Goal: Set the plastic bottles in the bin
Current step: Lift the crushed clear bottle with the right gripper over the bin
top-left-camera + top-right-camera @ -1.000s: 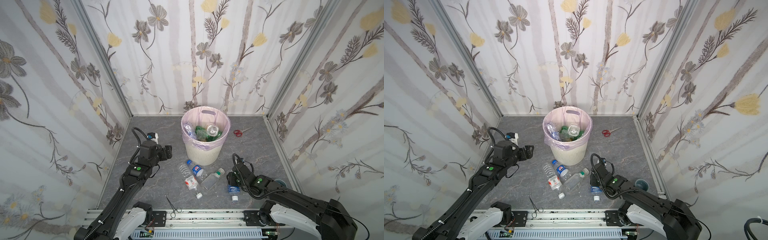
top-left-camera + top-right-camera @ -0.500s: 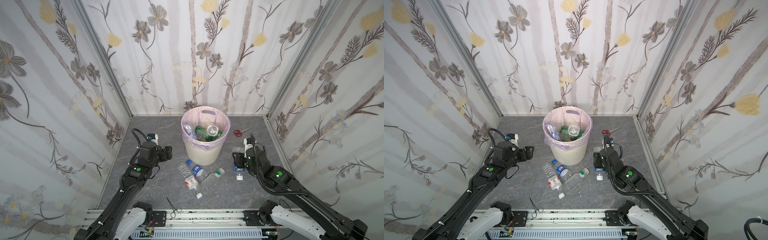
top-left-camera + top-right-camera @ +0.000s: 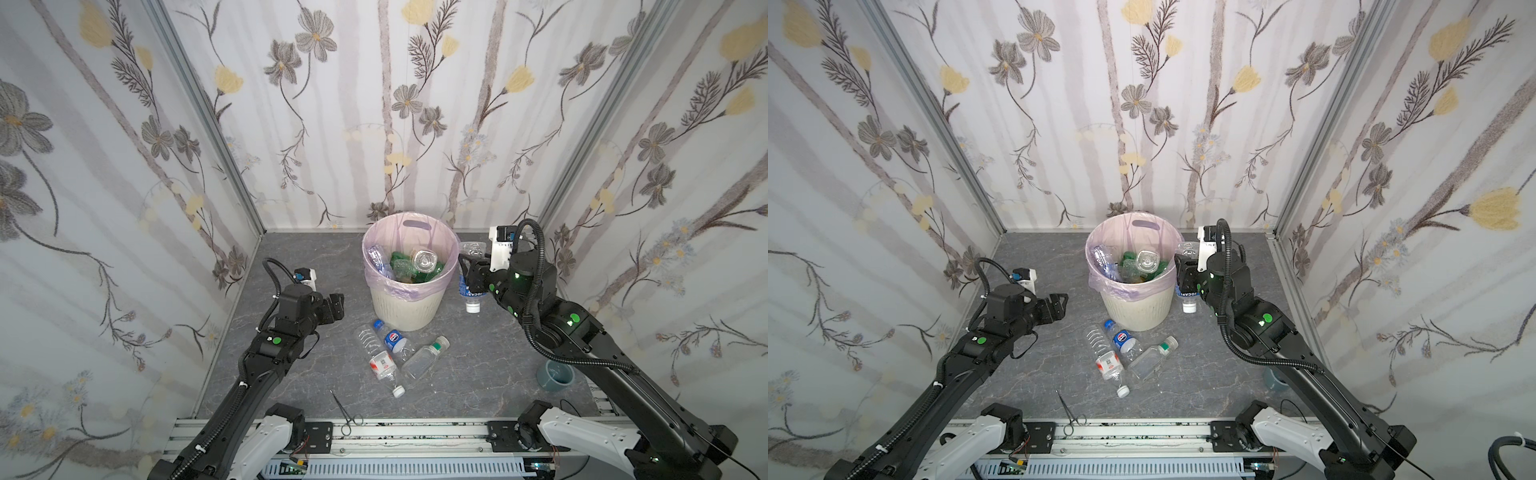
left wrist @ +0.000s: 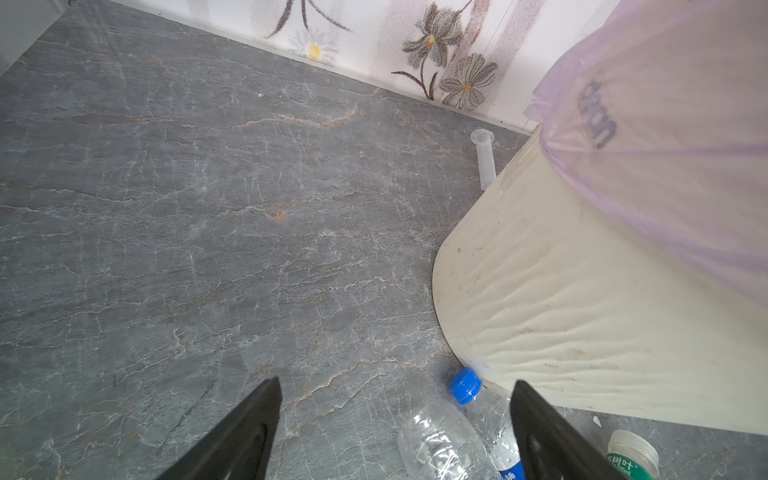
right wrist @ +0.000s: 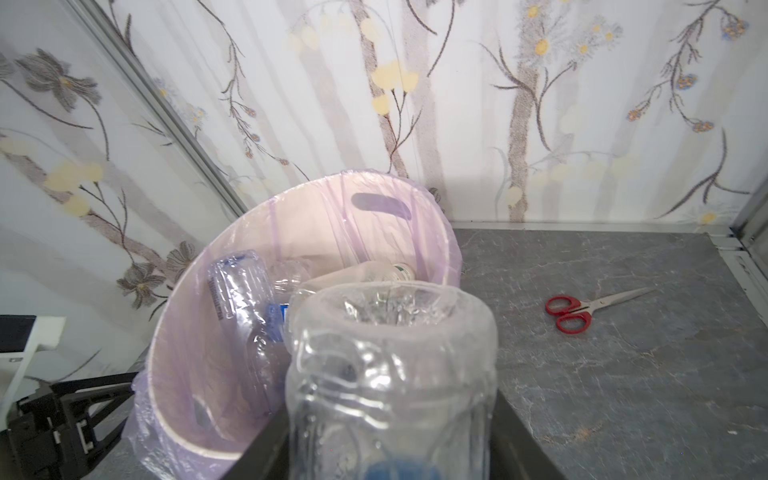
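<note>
The cream bin (image 3: 401, 316) (image 3: 1138, 309) (image 5: 174, 353), lined with a pink bag, stands mid-floor with several plastic bottles (image 3: 415, 264) inside. My right gripper (image 3: 471, 274) (image 3: 1185, 274) (image 5: 390, 457) is shut on a clear blue-labelled bottle (image 3: 469, 291) (image 5: 390, 374), held cap-down just right of the bin's rim. Three bottles lie in front of the bin: a blue-capped one (image 3: 392, 338) (image 4: 490, 411), a red-labelled one (image 3: 380, 361) and a green-capped one (image 3: 424, 359). My left gripper (image 3: 334, 307) (image 3: 1059, 307) (image 4: 397, 382) hovers open, left of the bin, with nothing in it.
Red-handled scissors (image 5: 573, 311) lie at the back right of the floor. Metal forceps (image 3: 345, 409) lie at the front edge. A grey-blue cup (image 3: 555, 374) sits under the right arm. A clear tube (image 4: 484, 158) lies against the bin's far side. Flowered walls enclose three sides.
My right gripper lifted the blue-labelled bottle off the front floor and carried it back and up beside the bin's rim. The left arm barely moved.
</note>
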Motion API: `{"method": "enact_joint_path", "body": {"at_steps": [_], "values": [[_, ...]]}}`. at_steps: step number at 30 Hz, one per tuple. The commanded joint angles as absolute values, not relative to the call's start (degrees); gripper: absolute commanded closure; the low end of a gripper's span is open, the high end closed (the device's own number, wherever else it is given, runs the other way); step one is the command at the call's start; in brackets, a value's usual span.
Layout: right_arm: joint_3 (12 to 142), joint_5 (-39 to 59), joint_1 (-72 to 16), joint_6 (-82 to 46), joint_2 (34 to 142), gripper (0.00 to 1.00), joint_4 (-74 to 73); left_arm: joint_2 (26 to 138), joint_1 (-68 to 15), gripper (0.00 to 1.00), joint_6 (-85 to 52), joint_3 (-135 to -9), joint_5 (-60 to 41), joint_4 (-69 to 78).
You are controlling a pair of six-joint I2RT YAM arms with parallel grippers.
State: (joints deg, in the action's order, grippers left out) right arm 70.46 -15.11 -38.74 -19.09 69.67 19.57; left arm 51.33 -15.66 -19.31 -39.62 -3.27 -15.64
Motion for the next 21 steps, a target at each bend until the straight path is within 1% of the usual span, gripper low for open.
{"method": "enact_joint_path", "body": {"at_steps": [1, 9, 21], "values": [[73.1, -11.0, -38.8, -17.0, 72.0, 0.48, 13.5, 51.4, -15.6, 0.12, -19.7, -39.7, -3.9, -15.0], [80.8, -6.1, -38.8, -15.0, 79.5, 0.49, 6.1, 51.3, -15.6, 0.12, -19.9, -39.5, -4.3, -14.9], [92.2, 3.4, -38.9, -15.7, 96.6, 0.48, -3.0, 51.2, -15.5, 0.12, -20.2, -39.1, -5.3, -14.7]]}}
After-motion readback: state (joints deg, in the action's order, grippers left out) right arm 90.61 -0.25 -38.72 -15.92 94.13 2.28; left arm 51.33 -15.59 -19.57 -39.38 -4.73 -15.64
